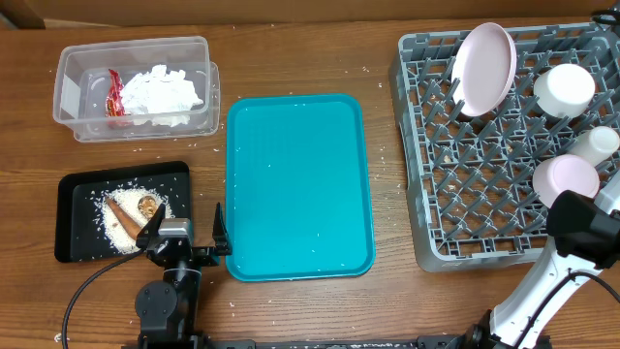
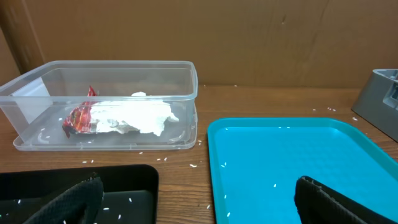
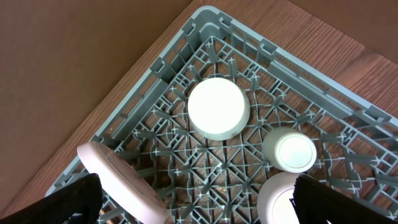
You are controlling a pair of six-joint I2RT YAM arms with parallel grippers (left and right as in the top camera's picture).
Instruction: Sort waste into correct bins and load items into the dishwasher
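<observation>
The grey dishwasher rack [image 1: 455,208] at the right holds a pink plate [image 1: 484,68] on edge, a white cup [image 1: 564,89], a small white cup [image 1: 599,143] and a pink bowl [image 1: 564,179]. The rack [image 3: 205,149] also fills the right wrist view. A clear bin [image 1: 73,73] at the back left holds white tissue [image 1: 160,95] and a red wrapper [image 1: 113,92]. A black tray [image 1: 77,194] holds food scraps [image 1: 131,213] and rice. My left gripper [image 1: 184,237] is open and empty between the black tray and the teal tray [image 1: 295,184]. My right gripper [image 3: 199,199] is open and empty above the rack.
Rice grains are scattered on the wooden table around the trays. The clear bin [image 2: 106,102] and the teal tray [image 2: 292,155] show ahead in the left wrist view. A brown cardboard wall stands at the back.
</observation>
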